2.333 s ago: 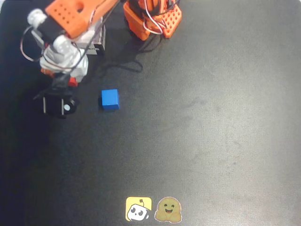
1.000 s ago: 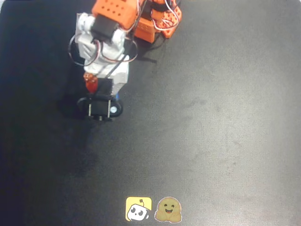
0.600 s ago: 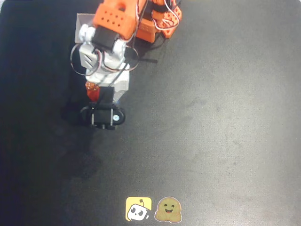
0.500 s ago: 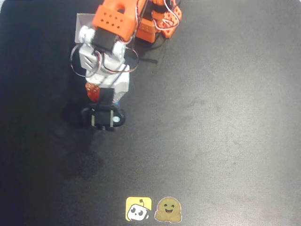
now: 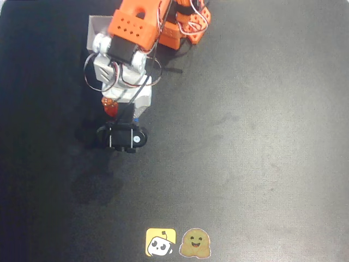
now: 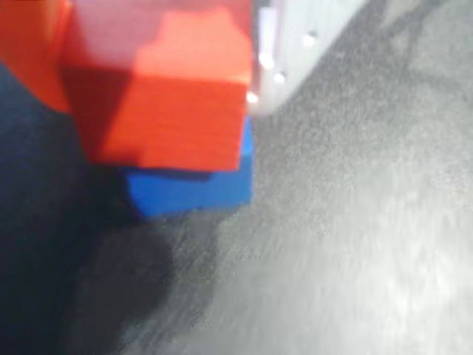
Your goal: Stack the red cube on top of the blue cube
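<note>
In the wrist view the red cube (image 6: pixel 177 96) is clamped between my orange finger (image 6: pixel 29 52) on the left and my white finger (image 6: pixel 295 44) on the right, so my gripper (image 6: pixel 159 81) is shut on it. Directly under it lies the blue cube (image 6: pixel 192 188), its front face showing on the black mat. The red cube's lower edge meets the blue cube's top; I cannot tell if it rests on it. From overhead, my gripper (image 5: pixel 119 112) points down, with a bit of the red cube (image 5: pixel 110 107) showing beside the wrist. The arm covers the blue cube there.
A white box (image 5: pixel 94 31) stands behind the arm at the back left, near the orange arm base (image 5: pixel 182 24). Two stickers (image 5: pixel 160 242) (image 5: pixel 195 243) lie at the mat's front edge. Open black mat (image 5: pixel 251 142) stretches to the right.
My arm swung right from beside the blue cube to directly over it, carrying the red cube. Over the last second the wrist crept a little toward the front.
</note>
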Robot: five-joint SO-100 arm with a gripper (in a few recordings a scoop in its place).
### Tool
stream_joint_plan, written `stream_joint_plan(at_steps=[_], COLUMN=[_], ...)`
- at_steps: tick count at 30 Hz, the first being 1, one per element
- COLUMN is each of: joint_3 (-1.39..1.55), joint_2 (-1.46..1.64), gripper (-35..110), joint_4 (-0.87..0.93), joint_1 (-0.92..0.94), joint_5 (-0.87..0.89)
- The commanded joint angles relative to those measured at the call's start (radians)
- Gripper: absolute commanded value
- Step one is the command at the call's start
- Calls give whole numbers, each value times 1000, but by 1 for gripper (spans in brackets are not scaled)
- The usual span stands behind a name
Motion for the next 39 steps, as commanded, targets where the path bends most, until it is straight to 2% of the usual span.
stream_joint_plan(at_steps=[1,19,30,39], joint_3=[3,37,38,31], joint_2=[32,64,60,98], gripper=[0,2,25,29], joint_4=[-11,-14,-12,-15], joint_1=[-9,-9,-18,-23], joint_5=[8,8,35,43])
